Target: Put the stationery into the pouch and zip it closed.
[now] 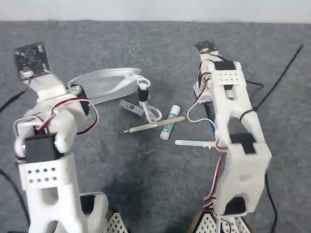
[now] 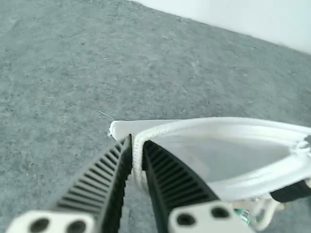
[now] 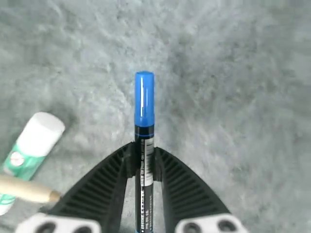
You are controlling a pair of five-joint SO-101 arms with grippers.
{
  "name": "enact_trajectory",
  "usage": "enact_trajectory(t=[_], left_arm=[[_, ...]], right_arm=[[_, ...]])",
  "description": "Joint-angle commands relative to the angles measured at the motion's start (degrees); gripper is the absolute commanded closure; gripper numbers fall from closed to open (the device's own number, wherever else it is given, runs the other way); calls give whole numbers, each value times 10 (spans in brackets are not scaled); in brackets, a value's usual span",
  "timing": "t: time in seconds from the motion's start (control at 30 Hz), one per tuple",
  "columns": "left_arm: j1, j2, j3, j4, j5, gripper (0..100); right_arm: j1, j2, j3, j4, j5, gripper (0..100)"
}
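From above, my right arm (image 1: 232, 104) covers most of the blue-capped black marker (image 3: 144, 114), and its tail runs off my wrist picture's edge. 1 green-and-white glue stick (image 3: 30, 145) is cut off there too. The white translucent pouch (image 2: 233, 150) runs past the left wrist picture's edge.

No text, number or sign could be read. Print was present on the dark barrel of the blue-capped marker (image 3: 144, 145), but it was too small and blurred to make out. The green-and-white glue stick (image 3: 26, 145) bore a label with a round red mark, its wording illegible.
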Motion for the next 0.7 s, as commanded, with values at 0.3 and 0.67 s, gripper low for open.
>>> enact_trajectory(t=[0.3, 0.67], left_arm=[[-8, 1, -4, -29, 29, 991], [-8, 2, 10, -42, 31, 991]], right_arm=[[-38, -400, 287, -170, -9, 992], [-65, -519, 342, -165, -45, 992]])
